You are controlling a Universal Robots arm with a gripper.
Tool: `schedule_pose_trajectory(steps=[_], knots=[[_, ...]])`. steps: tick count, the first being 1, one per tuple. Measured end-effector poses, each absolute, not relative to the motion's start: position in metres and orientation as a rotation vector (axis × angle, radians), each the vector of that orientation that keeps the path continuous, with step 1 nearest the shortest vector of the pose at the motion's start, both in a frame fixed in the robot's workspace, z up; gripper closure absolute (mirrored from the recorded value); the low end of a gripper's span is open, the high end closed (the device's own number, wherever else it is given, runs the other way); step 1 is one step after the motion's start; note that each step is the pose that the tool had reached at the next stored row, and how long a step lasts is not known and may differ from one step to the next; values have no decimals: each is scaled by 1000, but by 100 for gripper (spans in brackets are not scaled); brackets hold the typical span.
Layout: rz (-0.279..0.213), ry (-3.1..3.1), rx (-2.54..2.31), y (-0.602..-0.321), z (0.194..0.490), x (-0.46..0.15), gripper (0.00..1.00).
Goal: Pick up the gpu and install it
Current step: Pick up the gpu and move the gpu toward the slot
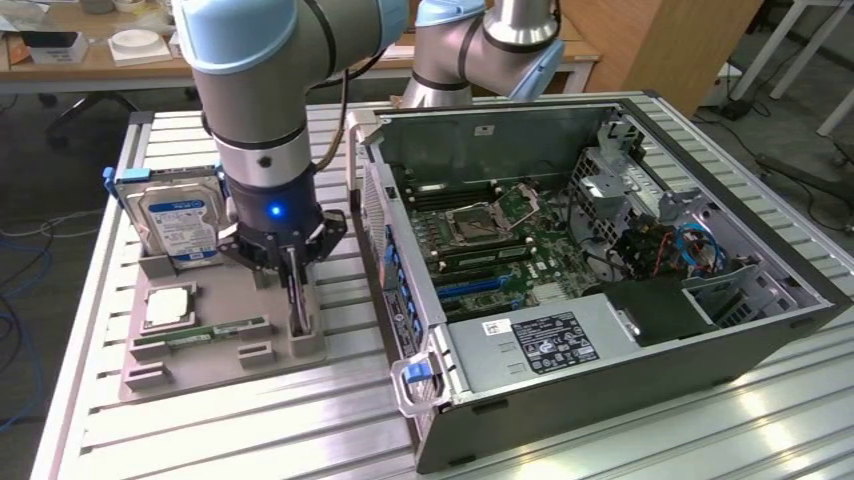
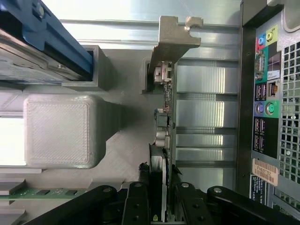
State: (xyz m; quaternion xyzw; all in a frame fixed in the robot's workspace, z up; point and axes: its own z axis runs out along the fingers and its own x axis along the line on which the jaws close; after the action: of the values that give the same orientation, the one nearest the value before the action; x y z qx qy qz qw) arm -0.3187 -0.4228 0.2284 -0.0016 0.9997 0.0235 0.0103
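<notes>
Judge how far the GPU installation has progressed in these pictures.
Done: the gripper clamps the gpu. In hand: the card, on edge, sits in its grey holder, not yet lifted. Left: seating it inside the open computer case.

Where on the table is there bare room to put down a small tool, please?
Bare table lies beside the grey tray at the exterior view's lower left, and beside the computer case at its lower right. Crowded: the gap between tray and case, near the hand holding the gpu.

Your worktop [image 1: 267, 440] carries a grey holder [image 1: 200, 375] with an upright hard drive [image 1: 180, 225] and green memory stick [image 1: 216, 331]; an open computer case [image 1: 641, 385] stands beside it.
</notes>
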Motion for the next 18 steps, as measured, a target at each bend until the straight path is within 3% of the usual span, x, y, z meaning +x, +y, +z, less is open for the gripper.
schedule_pose_trajectory(steps=[18], knots=[[99, 3125, -5, -423, 268, -319, 73]])
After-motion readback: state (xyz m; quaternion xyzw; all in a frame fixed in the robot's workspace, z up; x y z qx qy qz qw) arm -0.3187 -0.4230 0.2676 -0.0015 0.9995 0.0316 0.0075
